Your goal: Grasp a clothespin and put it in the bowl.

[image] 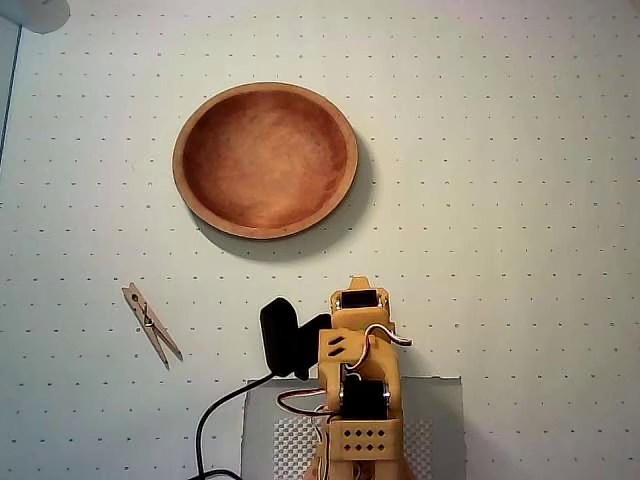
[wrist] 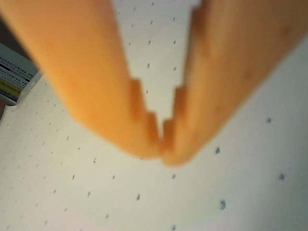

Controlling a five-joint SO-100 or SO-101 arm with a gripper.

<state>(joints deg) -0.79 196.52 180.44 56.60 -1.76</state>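
The pale wooden clothespin [image: 151, 323] lies flat on the dotted white table at the left in the overhead view. The reddish-brown wooden bowl [image: 265, 158] stands empty at the upper middle, well apart from it. The yellow arm [image: 358, 375] is folded up at the bottom centre, to the right of the clothespin and below the bowl. In the wrist view my gripper [wrist: 162, 148] is shut with its orange fingertips touching and nothing between them, just above the bare table. Neither the clothespin nor the bowl shows in the wrist view.
A grey mat [image: 440, 420] lies under the arm's base, and a black cable [image: 208, 425] runs off the bottom edge. A pale object [image: 30, 12] sits at the top left corner. A striped label [wrist: 12, 77] shows at the wrist view's left edge.
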